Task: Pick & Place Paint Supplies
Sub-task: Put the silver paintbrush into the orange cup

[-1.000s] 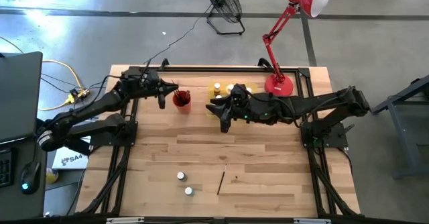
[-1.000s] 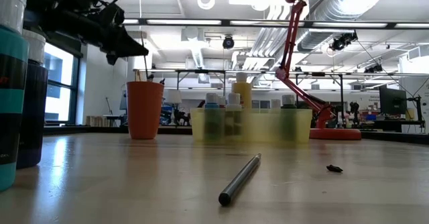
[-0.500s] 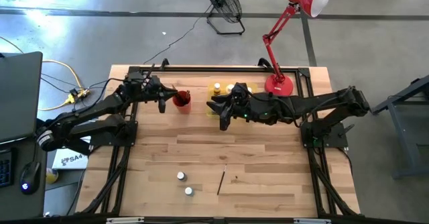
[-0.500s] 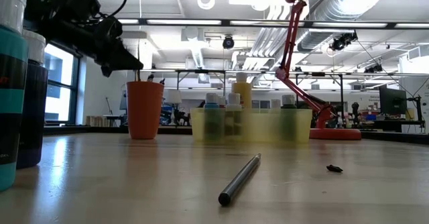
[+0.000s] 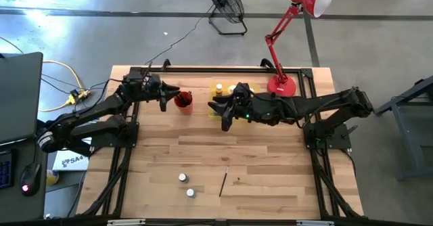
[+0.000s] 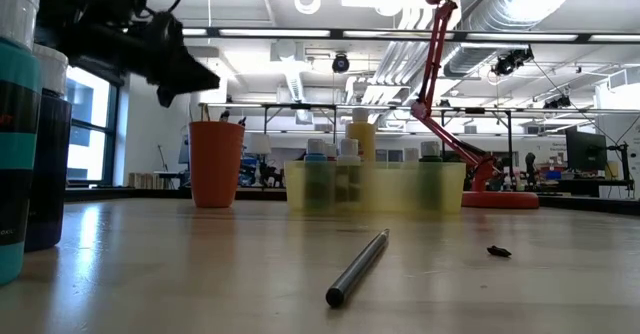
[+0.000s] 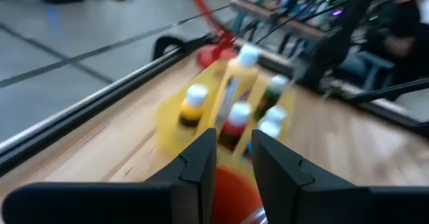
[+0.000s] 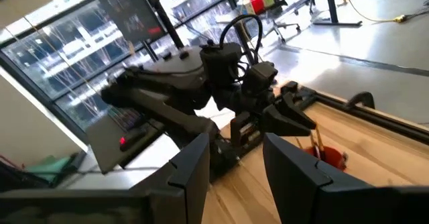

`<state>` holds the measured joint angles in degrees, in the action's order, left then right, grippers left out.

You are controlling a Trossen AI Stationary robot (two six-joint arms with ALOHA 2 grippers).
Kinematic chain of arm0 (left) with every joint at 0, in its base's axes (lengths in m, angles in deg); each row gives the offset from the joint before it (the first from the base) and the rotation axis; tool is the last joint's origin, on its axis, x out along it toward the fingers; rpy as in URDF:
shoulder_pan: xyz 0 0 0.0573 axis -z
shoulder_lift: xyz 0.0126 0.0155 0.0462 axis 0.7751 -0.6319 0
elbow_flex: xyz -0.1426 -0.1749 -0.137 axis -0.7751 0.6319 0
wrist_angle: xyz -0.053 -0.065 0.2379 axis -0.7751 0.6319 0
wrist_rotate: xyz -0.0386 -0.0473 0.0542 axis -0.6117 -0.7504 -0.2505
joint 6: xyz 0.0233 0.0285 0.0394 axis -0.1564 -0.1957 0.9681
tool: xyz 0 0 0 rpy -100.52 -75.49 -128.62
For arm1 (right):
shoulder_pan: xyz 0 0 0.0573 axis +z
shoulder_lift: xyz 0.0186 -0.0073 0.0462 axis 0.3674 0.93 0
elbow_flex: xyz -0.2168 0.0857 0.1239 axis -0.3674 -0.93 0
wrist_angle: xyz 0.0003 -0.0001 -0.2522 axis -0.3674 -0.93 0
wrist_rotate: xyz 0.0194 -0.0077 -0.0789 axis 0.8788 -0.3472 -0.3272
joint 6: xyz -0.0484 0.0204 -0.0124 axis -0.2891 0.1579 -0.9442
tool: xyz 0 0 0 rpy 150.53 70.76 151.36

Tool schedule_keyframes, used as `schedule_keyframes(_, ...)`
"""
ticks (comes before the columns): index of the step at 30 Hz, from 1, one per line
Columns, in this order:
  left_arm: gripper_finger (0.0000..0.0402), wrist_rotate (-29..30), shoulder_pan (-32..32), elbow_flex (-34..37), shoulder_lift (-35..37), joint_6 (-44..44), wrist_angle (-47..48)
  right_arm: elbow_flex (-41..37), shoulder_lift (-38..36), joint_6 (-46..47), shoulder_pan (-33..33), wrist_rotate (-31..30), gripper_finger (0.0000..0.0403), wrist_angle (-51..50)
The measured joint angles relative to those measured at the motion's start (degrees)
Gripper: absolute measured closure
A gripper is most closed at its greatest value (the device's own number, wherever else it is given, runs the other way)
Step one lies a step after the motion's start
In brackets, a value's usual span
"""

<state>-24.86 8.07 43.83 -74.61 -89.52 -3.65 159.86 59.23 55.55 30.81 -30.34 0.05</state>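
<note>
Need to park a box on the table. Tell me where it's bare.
Bare: the wide middle band of the table, between the arms and the two bottles and paintbrush near the front edge. Crowded: the back, around the red cup, yellow tray and lamp base.

Left hand (image 5: 164,99) seemingly slightly parted, raised; right hand (image 5: 226,120) open, empty.

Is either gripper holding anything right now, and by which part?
Nothing is held. The left gripper hangs over the red cup, jaws apart and empty; the right gripper is open and empty.
</note>
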Motion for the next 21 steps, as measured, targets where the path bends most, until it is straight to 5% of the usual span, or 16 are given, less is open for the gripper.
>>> schedule_keyframes(6, 0.0326, -9.7, 0.0, -6.2, 0.1, -1.6, 0.7, 0.0, 0.0, 0.6, 0.3, 0.0, 0.027, 2.8)
schedule_keyframes(10, 0.0359, -16.1, 0.0, -10.9, 0.1, -1.7, 1.8, 0.0, 0.0, 9.5, 1.1, 0.0, 0.027, 2.4)
schedule_keyframes(15, 0.0398, -18.4, 0.0, -15.8, 0.2, -1.6, 5.1, 0.0, 0.0, 18.6, 4.3, -0.3, 0.027, -0.9)
schedule_keyframes(21, 0.0386, -18.4, 0.0, -18.9, 0.2, -1.5, 6.5, 0.0, 0.3, 40.7, 7.7, -3.1, 0.027, -13.9)
